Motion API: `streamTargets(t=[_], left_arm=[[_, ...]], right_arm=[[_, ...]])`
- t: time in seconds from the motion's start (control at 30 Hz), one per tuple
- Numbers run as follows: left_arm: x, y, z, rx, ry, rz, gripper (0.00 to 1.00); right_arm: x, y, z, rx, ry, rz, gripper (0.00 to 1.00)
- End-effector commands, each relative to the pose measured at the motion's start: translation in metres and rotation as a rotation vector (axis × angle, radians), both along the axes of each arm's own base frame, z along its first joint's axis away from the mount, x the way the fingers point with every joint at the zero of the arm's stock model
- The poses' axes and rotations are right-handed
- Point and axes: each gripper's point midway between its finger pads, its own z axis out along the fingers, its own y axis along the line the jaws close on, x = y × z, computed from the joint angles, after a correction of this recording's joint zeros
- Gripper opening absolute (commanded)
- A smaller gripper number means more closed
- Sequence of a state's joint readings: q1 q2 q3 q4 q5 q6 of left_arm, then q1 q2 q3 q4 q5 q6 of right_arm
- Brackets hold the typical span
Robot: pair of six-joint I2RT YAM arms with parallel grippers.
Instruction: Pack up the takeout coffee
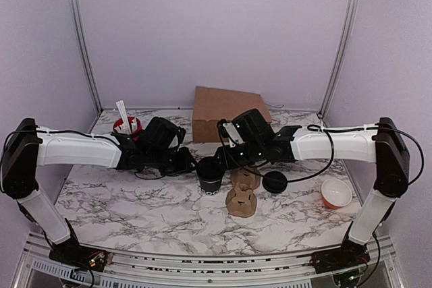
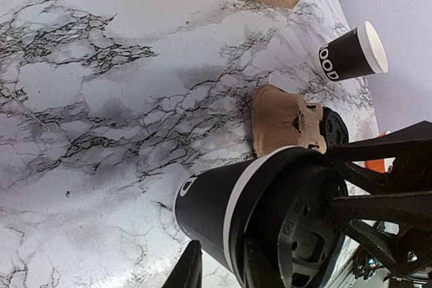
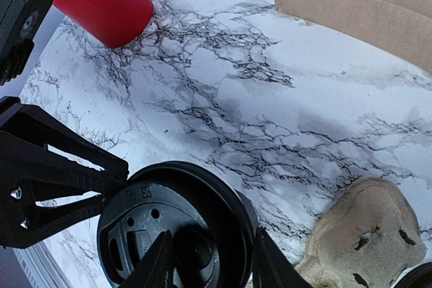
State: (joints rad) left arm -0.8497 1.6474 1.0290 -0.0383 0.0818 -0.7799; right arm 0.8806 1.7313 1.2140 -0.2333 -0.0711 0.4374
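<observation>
Big marble table (image 1: 135, 214) under everything, brown cardboard box (image 1: 223, 109) parked at the back. Both arms reaching into the middle, nose to nose. Left gripper (image 2: 221, 269) tucked against the cup's side just under the lid, jaws drawn fairly close, can't tell whether actually pinching. Right gripper (image 3: 212, 261) sitting over the lid, jaws partly apart, can't tell whether gripping or only resting there. Pulp carrier (image 1: 241, 199) lying just beside, off to the right. Then the takeout coffee (image 1: 210, 175) itself: mid-table, base on the marble, sandwiched between the two grippers, not in the carrier yet. Loose lid (image 1: 274, 182) a bit further right.

Worry list, just guessing:
- Could tip over from a lopsided push, with two arms crowded round one small cup.
- Could dent the paper wall from too hard a squeeze.
- Looks like a white band peeking out below the lid in the left wrist view, so maybe not fully snapped down, meaning a possible pop-off and spill on the lift.
- Might knock the carrier out of place too.

Standing upright, lid up, long axis vertical, white print low on the side facing the arms' bases.
</observation>
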Motion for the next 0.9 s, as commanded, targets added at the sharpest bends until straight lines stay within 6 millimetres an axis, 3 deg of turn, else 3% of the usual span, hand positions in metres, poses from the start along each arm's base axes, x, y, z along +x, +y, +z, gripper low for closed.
streamTargets(t=[0.0, 0.17, 0.37, 0.5, 0.67, 0.87], left_arm=[[-0.02, 0.022, -0.034, 0.181, 0.086, -0.029, 0.21], [-0.017, 0.019, -0.024, 0.174, 0.067, -0.034, 0.21], [-0.017, 0.016, -0.019, 0.164, 0.058, -0.037, 0.21], [-0.016, 0.013, -0.016, 0.158, 0.053, -0.04, 0.21], [-0.014, 0.009, -0.012, 0.152, 0.045, -0.045, 0.21], [-0.014, 0.008, -0.009, 0.148, 0.04, -0.044, 0.21]], right_arm=[[-0.009, -0.005, -0.001, -0.042, 0.038, -0.005, 0.4], [0.001, -0.008, 0.028, 0.02, -0.001, -0.041, 0.47], [0.003, -0.026, 0.043, 0.081, -0.013, -0.092, 0.5], [0.01, -0.045, 0.033, 0.091, 0.017, -0.134, 0.47], [0.0, -0.039, 0.01, 0.094, 0.085, -0.088, 0.42], [-0.004, -0.032, 0.0, 0.119, 0.112, -0.065, 0.4]])
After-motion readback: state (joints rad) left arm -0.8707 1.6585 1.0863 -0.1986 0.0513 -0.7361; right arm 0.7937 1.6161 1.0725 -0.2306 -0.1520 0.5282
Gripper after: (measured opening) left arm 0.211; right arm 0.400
